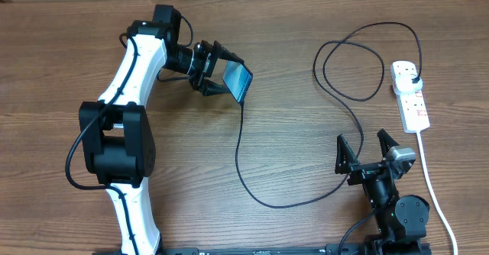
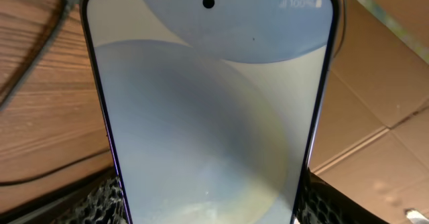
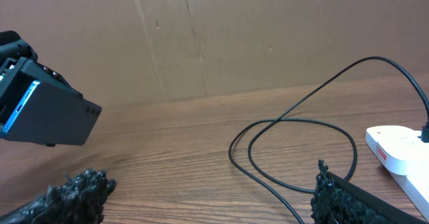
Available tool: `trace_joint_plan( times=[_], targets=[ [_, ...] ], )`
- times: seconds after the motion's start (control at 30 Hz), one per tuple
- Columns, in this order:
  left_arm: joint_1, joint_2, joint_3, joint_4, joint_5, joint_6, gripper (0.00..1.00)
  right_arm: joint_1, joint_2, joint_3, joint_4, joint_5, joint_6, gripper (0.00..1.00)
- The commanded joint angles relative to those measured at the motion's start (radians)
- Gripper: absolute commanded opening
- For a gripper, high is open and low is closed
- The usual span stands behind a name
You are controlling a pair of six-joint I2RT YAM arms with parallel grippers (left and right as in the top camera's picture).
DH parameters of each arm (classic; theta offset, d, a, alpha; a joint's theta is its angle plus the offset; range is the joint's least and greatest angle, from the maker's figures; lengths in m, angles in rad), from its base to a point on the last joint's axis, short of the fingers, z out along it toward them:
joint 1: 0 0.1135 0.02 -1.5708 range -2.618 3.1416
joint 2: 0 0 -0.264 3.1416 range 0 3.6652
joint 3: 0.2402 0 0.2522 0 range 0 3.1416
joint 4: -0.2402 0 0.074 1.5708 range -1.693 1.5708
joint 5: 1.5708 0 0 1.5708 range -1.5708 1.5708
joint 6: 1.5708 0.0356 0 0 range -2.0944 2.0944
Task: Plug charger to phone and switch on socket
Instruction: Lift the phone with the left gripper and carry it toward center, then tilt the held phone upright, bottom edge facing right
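The wooden table [image 1: 290,79] carries the charger [image 1: 236,152] and socket [image 1: 410,95].

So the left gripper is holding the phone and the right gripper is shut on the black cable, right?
Not quite. The left gripper does hold the phone, but the right gripper is open, fingers spread wide, and is not gripping the black cable. The overhead view shows this.

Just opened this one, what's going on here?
The left tool holds the phone up at a tilt, screen lit. The charger runs from the phone's lower edge across the table to the socket, where its black plug sits in an outlet. Whether the tip is seated in the phone I cannot tell. The right tool is open and empty, short of the socket.
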Motion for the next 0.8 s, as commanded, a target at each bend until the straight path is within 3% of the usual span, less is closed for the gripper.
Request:
trace_joint_plan(
  times=[0.0,0.77],
  targets=[
    [0.003,0.002,0.035,0.000,0.101,-0.040,0.39,0.006,-0.008,-0.011,0.003,0.006,-0.001,1.00],
    [0.004,0.002,0.035,0.000,0.149,-0.089,0.38,0.006,-0.008,-0.011,0.003,0.006,-0.001,1.00]
  ],
)
